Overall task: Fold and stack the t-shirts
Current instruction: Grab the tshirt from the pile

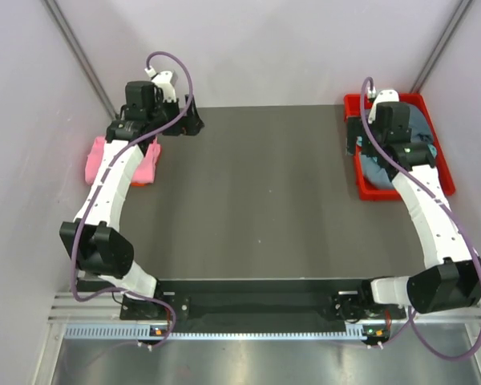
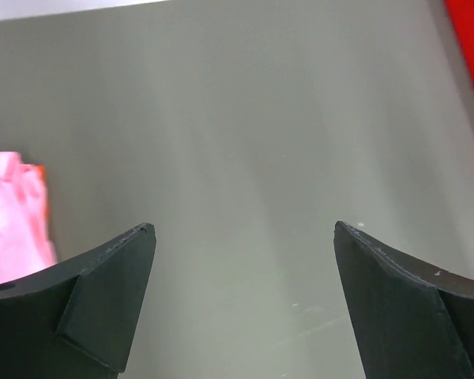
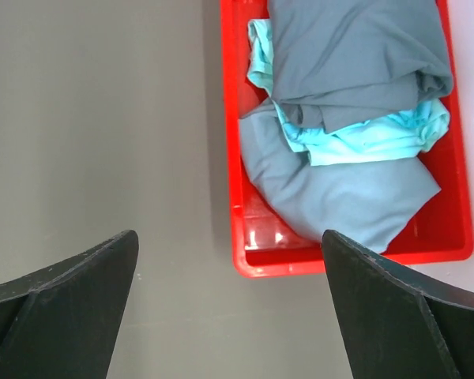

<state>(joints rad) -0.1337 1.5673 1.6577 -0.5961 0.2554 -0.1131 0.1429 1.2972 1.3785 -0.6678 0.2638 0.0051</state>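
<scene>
No readable text, labels, brands, numbers or signs in any of the three views.
</scene>
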